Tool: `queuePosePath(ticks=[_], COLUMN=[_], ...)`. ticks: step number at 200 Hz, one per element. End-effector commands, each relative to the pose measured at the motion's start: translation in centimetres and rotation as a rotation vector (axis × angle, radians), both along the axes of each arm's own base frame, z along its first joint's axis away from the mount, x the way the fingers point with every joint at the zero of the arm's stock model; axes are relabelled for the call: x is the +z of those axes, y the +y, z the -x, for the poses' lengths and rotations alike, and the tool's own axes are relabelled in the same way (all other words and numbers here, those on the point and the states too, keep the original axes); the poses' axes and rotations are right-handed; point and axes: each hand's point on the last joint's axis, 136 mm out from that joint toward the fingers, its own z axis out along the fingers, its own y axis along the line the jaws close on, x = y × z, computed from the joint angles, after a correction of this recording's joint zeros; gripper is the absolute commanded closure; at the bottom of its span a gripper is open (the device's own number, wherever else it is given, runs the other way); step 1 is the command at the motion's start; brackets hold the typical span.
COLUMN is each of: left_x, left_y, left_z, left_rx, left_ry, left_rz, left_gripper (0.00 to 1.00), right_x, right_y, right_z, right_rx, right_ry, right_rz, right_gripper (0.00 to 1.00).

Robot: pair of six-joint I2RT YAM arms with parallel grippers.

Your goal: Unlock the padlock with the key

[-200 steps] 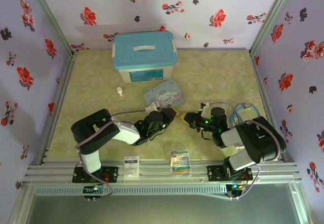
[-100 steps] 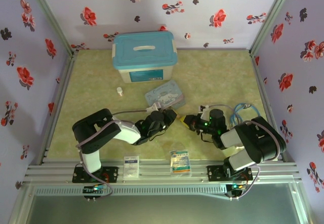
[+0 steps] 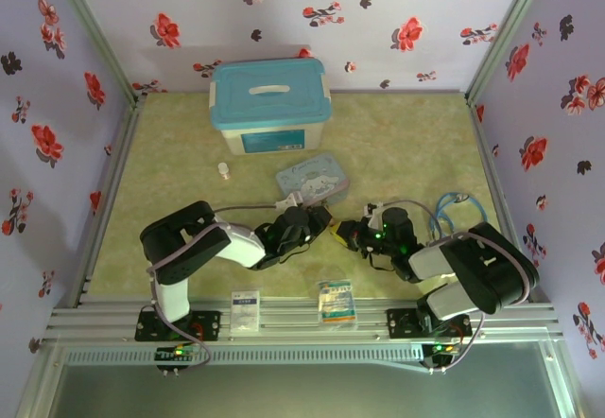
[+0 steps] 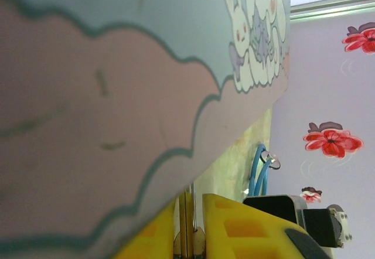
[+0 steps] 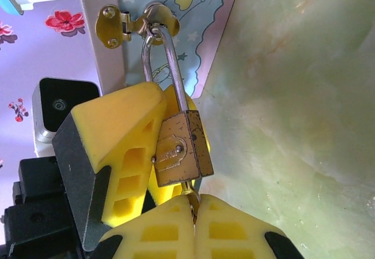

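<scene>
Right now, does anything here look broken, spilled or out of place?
Nothing is broken or spilled. The padlock has a scuffed, worn-looking brass face, and two small packets lie on the metal rail along the near edge, which seems an odd spot for them.

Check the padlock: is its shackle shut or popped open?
Cannot tell. One leg of the shackle enters the padlock body; the other hides behind a yellow finger.

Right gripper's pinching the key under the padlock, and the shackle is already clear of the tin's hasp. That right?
Not quite. The right wrist view shows the shackle threaded through the hasp on the tin, not clear of it. The rest stands: the right gripper pinches the key under the padlock.
</scene>
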Motion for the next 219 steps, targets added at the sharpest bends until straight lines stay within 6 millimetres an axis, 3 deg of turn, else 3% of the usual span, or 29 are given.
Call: queuePosePath(ticks=[1, 56, 92, 118, 163, 194, 219], left_x=[2.2, 1.6, 1.8, 2.0, 2.4, 2.6, 2.6], left_y=[-2.7, -3.5, -3.5, -3.3, -2.8, -2.4, -2.4], left_z=[0.8, 0.8, 1.1, 1.2, 1.4, 1.6, 1.6], left_rx=[-0.098, -0.108, -0.105, -0.088, -0.064, -0.066, -0.066], left_ry=[-0.036, -0.022, -0.017, -0.012, -0.017, -0.029, -0.030], left_rz=[0.068, 0.102, 0.122, 0.186, 0.229, 0.218, 0.218], left_gripper=[0.85, 0.93, 0.99, 1.00, 1.00, 1.00, 1.00], right_x=[2.1, 2.7, 2.4, 4.9, 5.6, 5.1, 2.3], right_y=[1.2, 0.6, 0.6, 0.6, 0.6, 1.5, 1.1], right_z=[0.4, -0.8, -1.6, -2.4, -3.4, -3.7, -3.2], right_rx=[0.055, -0.017, -0.058, -0.104, -0.180, -0.153, -0.118], right_ry=[-0.080, -0.112, -0.179, -0.171, -0.083, -0.107, -0.115], right_rz=[-0.057, -0.068, 0.088, -0.048, -0.242, -0.199, 0.016], right_gripper=[1.00, 1.00, 1.00, 1.00, 1.00, 1.00, 1.00])
